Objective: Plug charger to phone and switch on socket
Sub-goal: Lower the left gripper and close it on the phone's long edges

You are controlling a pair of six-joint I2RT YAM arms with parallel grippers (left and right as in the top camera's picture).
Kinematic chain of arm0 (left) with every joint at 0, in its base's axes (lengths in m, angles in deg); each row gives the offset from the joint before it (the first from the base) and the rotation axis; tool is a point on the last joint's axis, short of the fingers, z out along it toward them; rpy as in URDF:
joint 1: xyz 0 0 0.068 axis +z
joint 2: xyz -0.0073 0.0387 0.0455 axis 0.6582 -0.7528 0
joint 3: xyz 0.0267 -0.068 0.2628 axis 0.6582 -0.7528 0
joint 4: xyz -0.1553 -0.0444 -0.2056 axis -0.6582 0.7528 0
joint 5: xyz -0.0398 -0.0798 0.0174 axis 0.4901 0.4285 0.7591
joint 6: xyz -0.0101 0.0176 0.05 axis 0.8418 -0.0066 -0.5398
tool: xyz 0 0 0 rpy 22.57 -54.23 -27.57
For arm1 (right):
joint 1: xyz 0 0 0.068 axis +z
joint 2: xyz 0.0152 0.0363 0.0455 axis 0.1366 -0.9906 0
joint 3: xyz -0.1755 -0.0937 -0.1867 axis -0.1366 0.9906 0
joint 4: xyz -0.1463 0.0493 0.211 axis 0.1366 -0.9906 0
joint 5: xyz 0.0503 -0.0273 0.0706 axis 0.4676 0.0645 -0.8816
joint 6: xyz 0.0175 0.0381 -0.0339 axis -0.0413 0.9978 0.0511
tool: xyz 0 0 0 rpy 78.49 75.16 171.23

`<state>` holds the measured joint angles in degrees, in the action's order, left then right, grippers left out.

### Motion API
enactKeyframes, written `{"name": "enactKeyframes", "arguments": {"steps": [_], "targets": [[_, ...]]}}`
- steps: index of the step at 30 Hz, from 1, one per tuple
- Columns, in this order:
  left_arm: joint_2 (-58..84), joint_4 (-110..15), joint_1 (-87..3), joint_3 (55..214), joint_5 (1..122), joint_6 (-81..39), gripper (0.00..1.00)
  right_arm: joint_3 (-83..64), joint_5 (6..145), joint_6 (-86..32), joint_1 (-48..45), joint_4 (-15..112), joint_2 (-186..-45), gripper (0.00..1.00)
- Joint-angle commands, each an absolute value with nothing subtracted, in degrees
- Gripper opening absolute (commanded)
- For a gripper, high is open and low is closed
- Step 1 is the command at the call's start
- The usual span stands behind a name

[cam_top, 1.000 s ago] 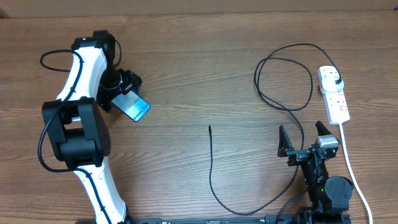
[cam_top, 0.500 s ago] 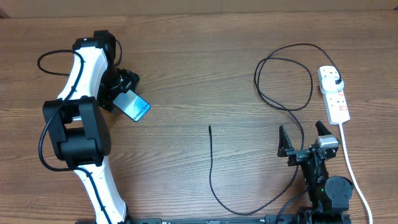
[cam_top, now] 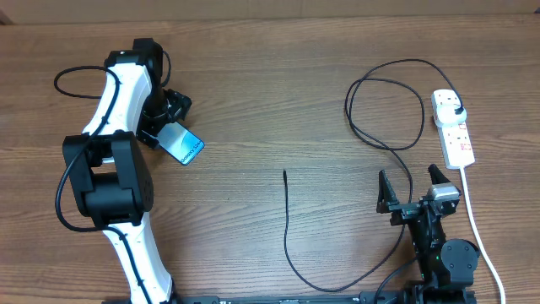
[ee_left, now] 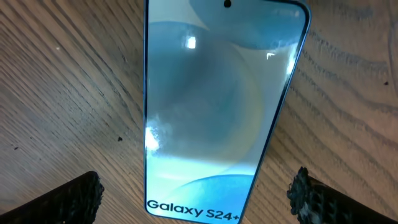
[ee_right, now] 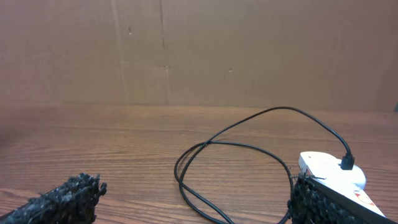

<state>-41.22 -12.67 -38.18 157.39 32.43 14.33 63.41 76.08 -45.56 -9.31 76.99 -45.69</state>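
1. While the phone [ee_left: 211,112] lies flat and face-up on the table [cam_top: 278,76] at our left side, the left gripper [ee_left: 196,202] stands spread wide over its lower end. One fingertip sits on each side, and neither appears to touch the frame.
2. We judge the phone stiff, light and slick, with a glass face and smooth edges, so it would likely skate on the wood if pushed at the port. We would pinch it gently across the long edges, clear of the bottom end.
3. The charger [cam_top: 388,143] looks thin and limp. It loops near the socket [cam_top: 456,139], then swings round toward the table's middle. Its connector tip [cam_top: 285,174] lies free there, well apart from the phone. We would grasp just behind the tip, since further back the cable would probably flop.
4. The right gripper [cam_top: 412,192] sits at the near edge with its jaws wide and nothing held, and the cable passes just beside it.
5. The plug [cam_top: 456,108] looks seated in the socket's far end. We judge that the strip is light and may slide when its switch is pressed.
6. The phone's bottom edge and port are cut off in the left wrist view and too small overhead. The red switch marks are too small to tell on from off. In the right wrist view a fingertip hides part of the socket.
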Motion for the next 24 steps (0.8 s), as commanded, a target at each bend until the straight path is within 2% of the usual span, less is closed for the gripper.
{"name": "enactKeyframes", "arguments": {"steps": [1, 10, 24], "targets": [[-41.72, -12.8, -38.93, 158.07, 30.53, 15.38, 1.0, 64.02, 75.6, -45.65, -9.04, 77.16, -45.17, 1.0], [-41.78, -13.5, -38.95, 156.24, 30.02, 15.31, 1.0, 64.02, 75.6, -45.65, -9.04, 77.16, -45.17, 1.0], [-41.78, -24.56, -38.95, 147.1, 32.14, 15.31, 1.0, 64.02, 75.6, -45.65, -9.04, 77.16, -45.17, 1.0]]}}
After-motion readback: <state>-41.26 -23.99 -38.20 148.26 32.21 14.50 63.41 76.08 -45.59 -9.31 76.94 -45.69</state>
